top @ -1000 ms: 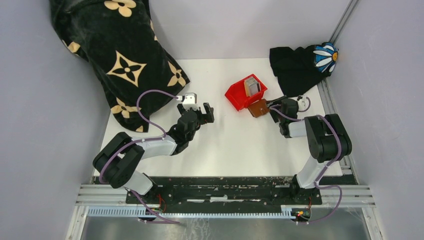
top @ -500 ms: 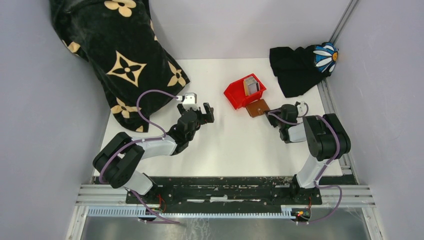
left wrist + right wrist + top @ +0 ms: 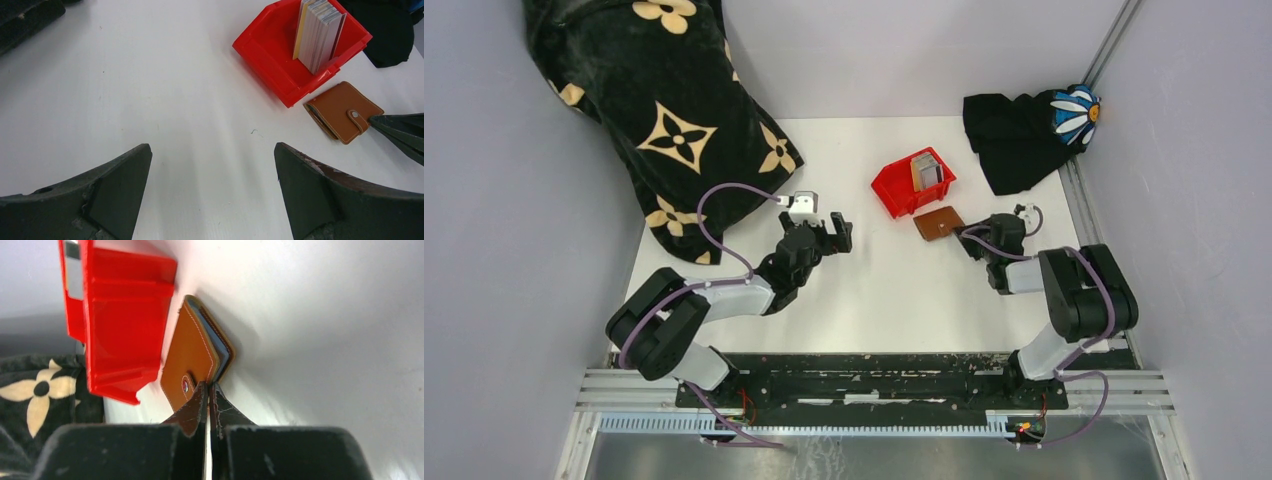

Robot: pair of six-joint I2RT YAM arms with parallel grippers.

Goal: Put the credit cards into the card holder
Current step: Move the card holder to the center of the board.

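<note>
Touching right edge of card holder (image 3: 192, 352) by snap tab, right gripper (image 3: 208, 390) clenched tight. Left gripper (image 3: 212, 170) splayed wide, holding nothing. Credit cards (image 3: 320, 30) upright in red bin (image 3: 270, 47).

The card holder (image 3: 342, 111) lies beside the red bin (image 3: 270, 47).

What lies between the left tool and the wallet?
Between the left tool and the wallet, only bare white table, clearest in the left wrist view.
</note>
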